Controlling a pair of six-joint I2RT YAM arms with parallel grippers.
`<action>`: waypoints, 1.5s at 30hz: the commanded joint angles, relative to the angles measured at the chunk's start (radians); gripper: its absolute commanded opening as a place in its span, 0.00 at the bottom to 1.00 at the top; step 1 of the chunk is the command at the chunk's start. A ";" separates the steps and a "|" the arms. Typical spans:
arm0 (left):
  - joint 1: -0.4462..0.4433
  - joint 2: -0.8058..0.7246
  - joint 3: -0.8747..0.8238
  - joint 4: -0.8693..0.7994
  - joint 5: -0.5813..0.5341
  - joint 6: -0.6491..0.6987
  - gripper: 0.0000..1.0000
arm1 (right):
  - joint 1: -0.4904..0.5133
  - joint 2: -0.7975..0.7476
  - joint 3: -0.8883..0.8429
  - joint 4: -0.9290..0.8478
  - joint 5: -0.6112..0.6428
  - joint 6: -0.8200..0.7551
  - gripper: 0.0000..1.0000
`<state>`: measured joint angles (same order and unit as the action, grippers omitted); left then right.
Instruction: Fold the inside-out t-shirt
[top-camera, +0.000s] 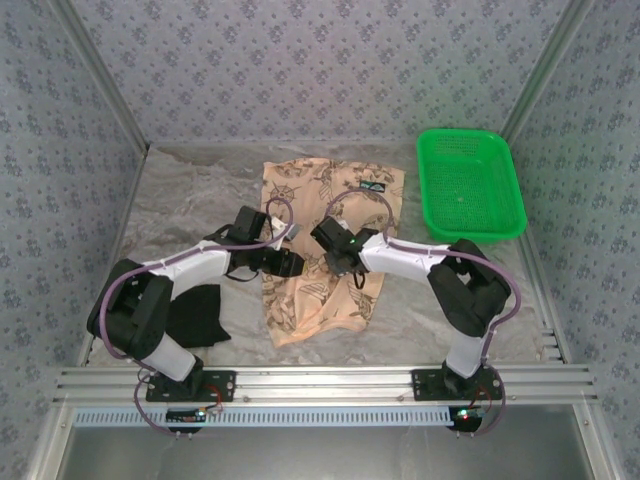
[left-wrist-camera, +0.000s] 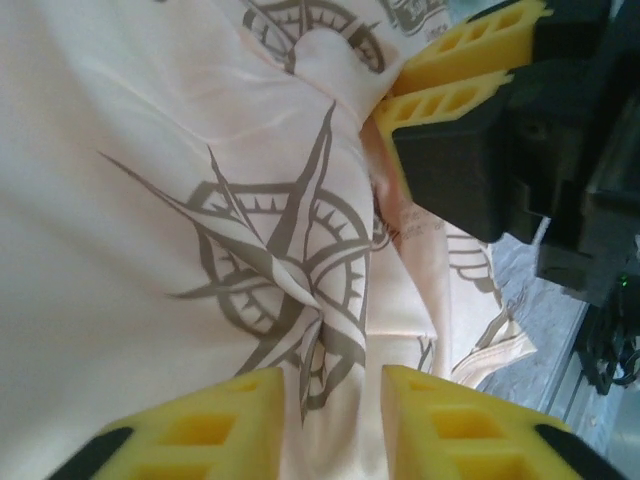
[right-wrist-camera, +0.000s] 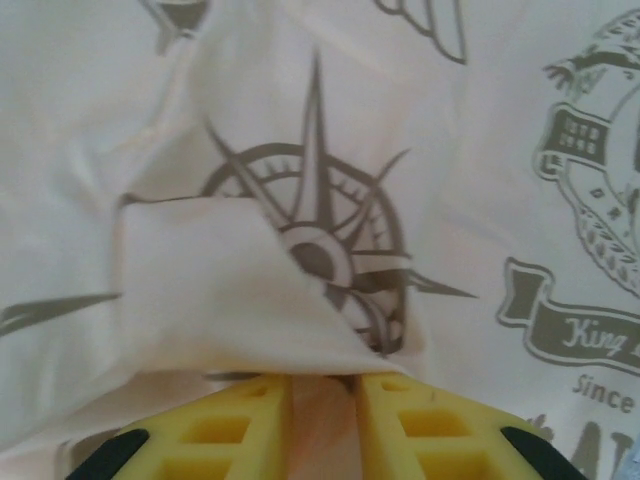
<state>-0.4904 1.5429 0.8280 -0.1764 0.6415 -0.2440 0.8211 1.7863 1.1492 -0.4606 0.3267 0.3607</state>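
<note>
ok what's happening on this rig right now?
Both arms are bent over the peach t-shirt, which lies rumpled mid-table. The left gripper sits slightly open over a compass print. The right gripper has a fabric flap bunched at its tips, grip unclear. A black garment and green basket sit aside.

the t-shirt (top-camera: 320, 305) is soft matt cloth, creased, its dark print flat and dull. the fingers (left-wrist-camera: 210, 435) of the left gripper (left-wrist-camera: 335, 400) and of the right gripper (right-wrist-camera: 325, 405) look like matt yellow foam or plastic. the basket (top-camera: 465, 190) is glossy green perforated plastic. the rail (top-camera: 320, 380) is pale brushed metal. the black garment (top-camera: 200, 315) is matt cloth.
</note>
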 joint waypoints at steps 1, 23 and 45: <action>0.007 0.000 0.038 -0.027 -0.024 0.010 0.37 | 0.010 -0.075 0.022 -0.044 -0.095 -0.031 0.26; -0.153 0.092 0.030 0.043 -0.096 -0.155 0.34 | -0.071 0.056 0.003 0.083 -0.305 0.016 0.18; -0.073 0.043 0.094 -0.114 -0.251 0.012 0.27 | -0.342 -0.167 -0.173 0.087 -0.942 -0.204 0.00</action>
<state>-0.5526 1.6230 0.8970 -0.3119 0.2863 -0.2783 0.4767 1.6073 0.9771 -0.3775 -0.5919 0.1638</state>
